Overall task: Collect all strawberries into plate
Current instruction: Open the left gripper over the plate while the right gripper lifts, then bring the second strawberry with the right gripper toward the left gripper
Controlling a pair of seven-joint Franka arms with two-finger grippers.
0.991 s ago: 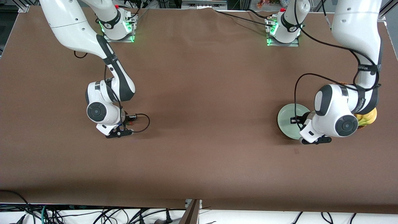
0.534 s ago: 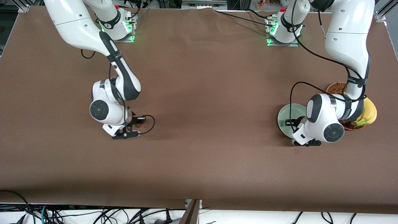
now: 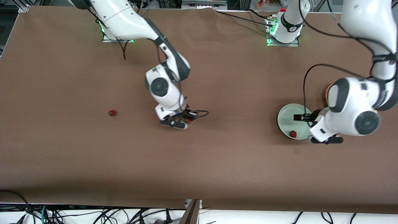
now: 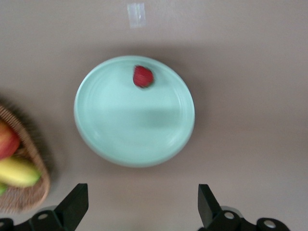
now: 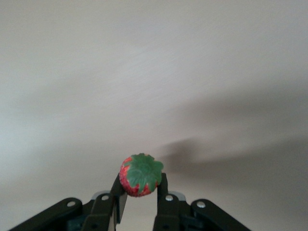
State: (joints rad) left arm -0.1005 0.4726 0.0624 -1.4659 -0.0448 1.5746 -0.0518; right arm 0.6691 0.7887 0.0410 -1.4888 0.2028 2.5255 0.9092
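Front view: the right gripper [image 3: 183, 119] is seen up over the bare table [image 3: 217, 161] near its middle, a held berry [image 3: 189, 120] only partly visible at its tips. A loose berry [image 3: 112, 113] is seen lying on the table toward the right arm's end, well apart from the plate [image 3: 287, 118]. The plate is placed toward the left arm's end, with a plated berry [image 3: 293, 134] resting inside near the rim nearest the camera. The left gripper [image 3: 311, 119] is held over the plate's edge, beside a basket [image 3: 325, 93] that is mostly hidden by the arm. Left wrist view: the left fingers [image 4: 72, 204] are seen spread wide apart with nothing between them, above the plate [image 4: 110, 144]; the plated berry [image 4: 143, 76] is seen just inside the rim, and the basket [image 4: 33, 173] with fruit is seen just beside the plate, not touching. Right wrist view: the right gripper [image 5: 140, 192] is seen clamped on the held berry [image 5: 140, 175], green cap facing the camera, above blurred bare table.
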